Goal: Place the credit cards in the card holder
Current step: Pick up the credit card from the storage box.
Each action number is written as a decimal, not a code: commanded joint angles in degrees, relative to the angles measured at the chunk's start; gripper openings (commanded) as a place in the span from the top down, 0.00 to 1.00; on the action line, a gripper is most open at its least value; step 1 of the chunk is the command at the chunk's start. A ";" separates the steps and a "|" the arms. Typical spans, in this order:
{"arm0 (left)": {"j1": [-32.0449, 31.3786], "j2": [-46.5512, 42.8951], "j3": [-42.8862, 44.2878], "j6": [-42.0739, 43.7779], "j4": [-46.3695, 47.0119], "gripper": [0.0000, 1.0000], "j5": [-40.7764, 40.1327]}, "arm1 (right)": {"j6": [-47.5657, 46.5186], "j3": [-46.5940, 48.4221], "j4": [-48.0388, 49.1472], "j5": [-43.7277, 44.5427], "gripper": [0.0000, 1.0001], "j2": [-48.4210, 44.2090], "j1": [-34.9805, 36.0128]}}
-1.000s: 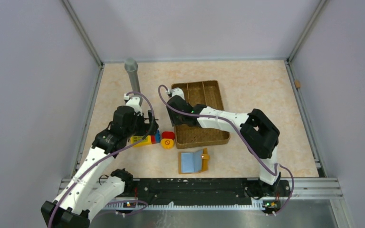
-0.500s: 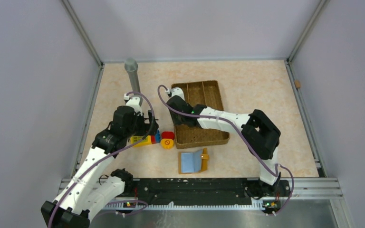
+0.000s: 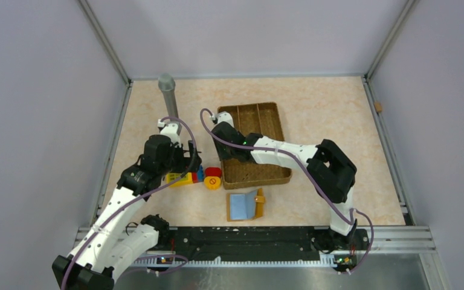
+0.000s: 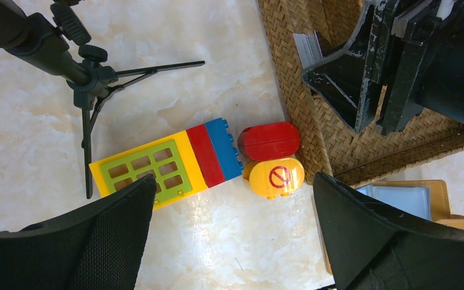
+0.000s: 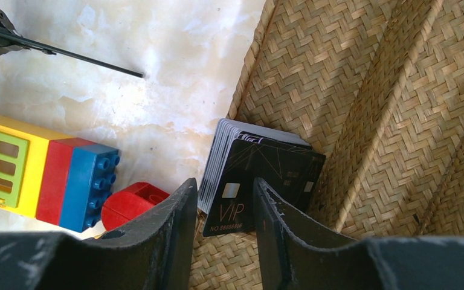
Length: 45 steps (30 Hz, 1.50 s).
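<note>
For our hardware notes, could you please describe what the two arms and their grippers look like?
Both the left arm and the right arm have white links with bulky black joint housings, and a thin purple cable loops along each. The left gripper has broad black fingers, one with a finely textured face. The right gripper has black fingers scuffed with pale scratches.

the tray [image 5: 368, 90] is rough woven straw (matt, tan). the cards [image 5: 266, 160] look smooth, dark plastic; the toy blocks [image 4: 175, 163] are glossy plastic.
</note>
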 commanded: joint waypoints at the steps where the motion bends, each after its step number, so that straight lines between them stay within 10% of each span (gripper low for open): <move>1: 0.26 -0.07 -0.50 1.06 2.40 0.01 0.62 | 0.46 2.55 1.21 -1.98 0.63 -2.66 0.97; 17: 0.27 -0.26 -0.47 1.13 2.33 0.01 0.60 | 0.54 2.22 0.39 -0.38 0.84 -4.59 1.38; 31: 0.10 -2.22 -1.57 5.57 5.51 0.09 18.42 | -1.78 -11.25 4.19 12.44 1.00 -24.49 2.48; 45: -5.91 -1.57 -3.95 3.26 15.23 0.06 44.73 | -12.23 -25.48 -1.24 -44.65 1.00 -46.41 -4.79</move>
